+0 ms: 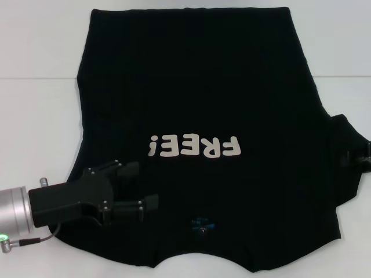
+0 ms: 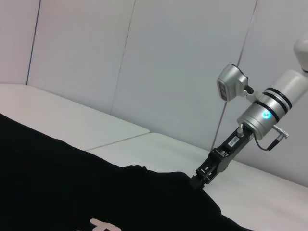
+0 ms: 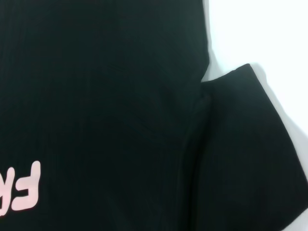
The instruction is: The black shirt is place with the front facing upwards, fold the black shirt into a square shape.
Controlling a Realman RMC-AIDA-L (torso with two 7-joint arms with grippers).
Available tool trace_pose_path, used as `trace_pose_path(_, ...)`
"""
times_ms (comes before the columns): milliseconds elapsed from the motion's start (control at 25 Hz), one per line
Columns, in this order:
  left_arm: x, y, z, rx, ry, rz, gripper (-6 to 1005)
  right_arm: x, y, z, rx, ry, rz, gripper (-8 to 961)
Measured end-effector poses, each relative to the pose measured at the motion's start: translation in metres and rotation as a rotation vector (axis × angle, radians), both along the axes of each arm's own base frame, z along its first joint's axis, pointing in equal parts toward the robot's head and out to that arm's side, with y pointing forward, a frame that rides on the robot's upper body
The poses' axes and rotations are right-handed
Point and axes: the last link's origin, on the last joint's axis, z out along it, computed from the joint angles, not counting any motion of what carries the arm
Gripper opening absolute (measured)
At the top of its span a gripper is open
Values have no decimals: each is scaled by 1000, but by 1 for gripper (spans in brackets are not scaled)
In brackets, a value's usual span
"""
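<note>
The black shirt [image 1: 203,98] lies spread flat on the white table, front up, with the cream "FREE!" lettering [image 1: 194,147] in the middle and the small blue neck label [image 1: 203,225] near the front edge. My left gripper [image 1: 138,186] is open and empty, low over the shirt's near left shoulder area. My right gripper [image 1: 362,156] is at the outer edge of the shirt's right sleeve [image 1: 346,145]; it also shows in the left wrist view [image 2: 201,179], its tip against the fabric edge. The right wrist view shows that sleeve [image 3: 250,149] lying flat beside the shirt body.
The white table [image 1: 35,116] extends past the shirt on the left, at the back and on the right. A white wall [image 2: 144,57] stands behind the table. The table's near edge lies just past the shirt's collar.
</note>
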Motion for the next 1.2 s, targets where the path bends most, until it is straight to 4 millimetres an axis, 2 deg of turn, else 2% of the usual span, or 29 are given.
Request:
trace_pose_path(400,-1,0,1,1,2,0,950,1,0,-3,-16,-30,6,307)
trace_pose_path(840,-1,0,1,1,2,2,950,1,1,-3,-14,-41,13,77)
trace_pose_path(1200,-1,0,1,1,2,2,950,10,-1,8,31,-40,-4,22)
